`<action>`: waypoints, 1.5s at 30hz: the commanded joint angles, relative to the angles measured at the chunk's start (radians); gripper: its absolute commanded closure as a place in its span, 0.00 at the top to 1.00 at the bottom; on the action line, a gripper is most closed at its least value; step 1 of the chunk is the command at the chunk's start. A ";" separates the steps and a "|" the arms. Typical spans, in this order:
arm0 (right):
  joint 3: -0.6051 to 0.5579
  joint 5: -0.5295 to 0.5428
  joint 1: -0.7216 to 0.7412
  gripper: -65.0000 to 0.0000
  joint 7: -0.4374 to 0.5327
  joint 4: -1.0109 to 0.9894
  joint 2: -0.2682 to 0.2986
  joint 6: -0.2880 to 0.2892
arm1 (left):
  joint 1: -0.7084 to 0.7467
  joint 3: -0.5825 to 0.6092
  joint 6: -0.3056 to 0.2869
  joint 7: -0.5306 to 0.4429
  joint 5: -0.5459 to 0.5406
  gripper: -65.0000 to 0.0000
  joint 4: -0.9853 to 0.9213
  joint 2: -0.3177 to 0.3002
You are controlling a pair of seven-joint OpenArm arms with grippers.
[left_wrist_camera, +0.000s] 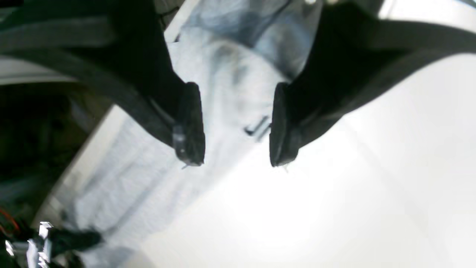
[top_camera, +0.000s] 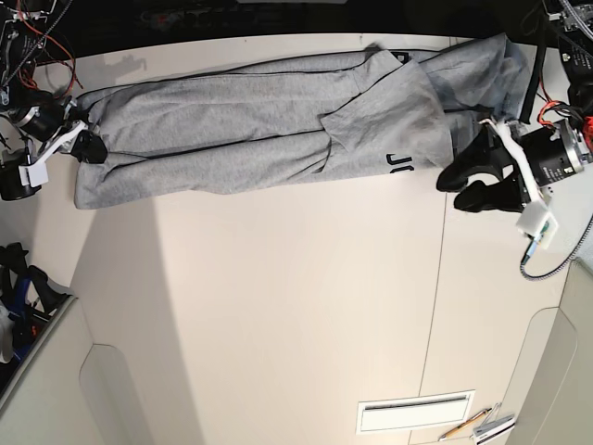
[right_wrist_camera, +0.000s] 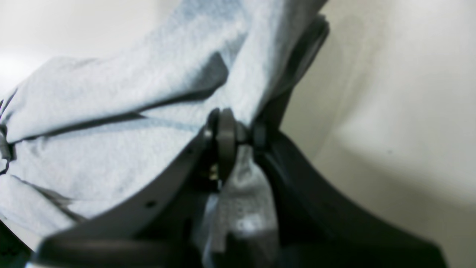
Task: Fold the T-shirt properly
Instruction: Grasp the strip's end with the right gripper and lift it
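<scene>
Lying across table (top_camera: 278,306), T-shirt (top_camera: 250,139), right gripper (right_wrist_camera: 238,136) clamping cloth, left gripper (left_wrist_camera: 236,126) agape

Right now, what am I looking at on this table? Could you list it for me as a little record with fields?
Garment: grey cotton T-shirt, stretched long across the far side of the white table
Marking: dark lettering near one end; the helper line's "no print" does not hold here
Right gripper: shut, pinching a fold of the cloth
Left gripper: open, holding nothing, beside the lettered end
Fold state: loosely gathered, not yet a neat fold
Other items: pencils and a white vent-like panel near the front edge
</scene>
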 commanded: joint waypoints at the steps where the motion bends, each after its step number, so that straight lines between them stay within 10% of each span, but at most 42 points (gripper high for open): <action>1: 0.005 -0.018 0.006 0.00 -0.006 0.009 0.024 -0.005 | -0.007 -0.032 -0.005 -0.020 -0.026 0.49 0.010 -0.014; 19: 0.031 0.164 0.003 0.00 -0.148 0.272 0.044 -0.008 | 0.059 -0.291 -0.005 -0.026 -0.009 0.49 -0.280 -0.014; 32: 0.029 0.371 -0.017 0.00 -0.294 0.410 -0.186 0.008 | 0.127 -0.378 -0.005 -0.039 0.052 0.49 -0.280 -0.022; 45: -0.200 0.322 -0.170 0.00 -0.263 0.700 -0.327 0.007 | 0.134 -0.378 -0.005 -0.068 0.064 0.49 -0.280 -0.023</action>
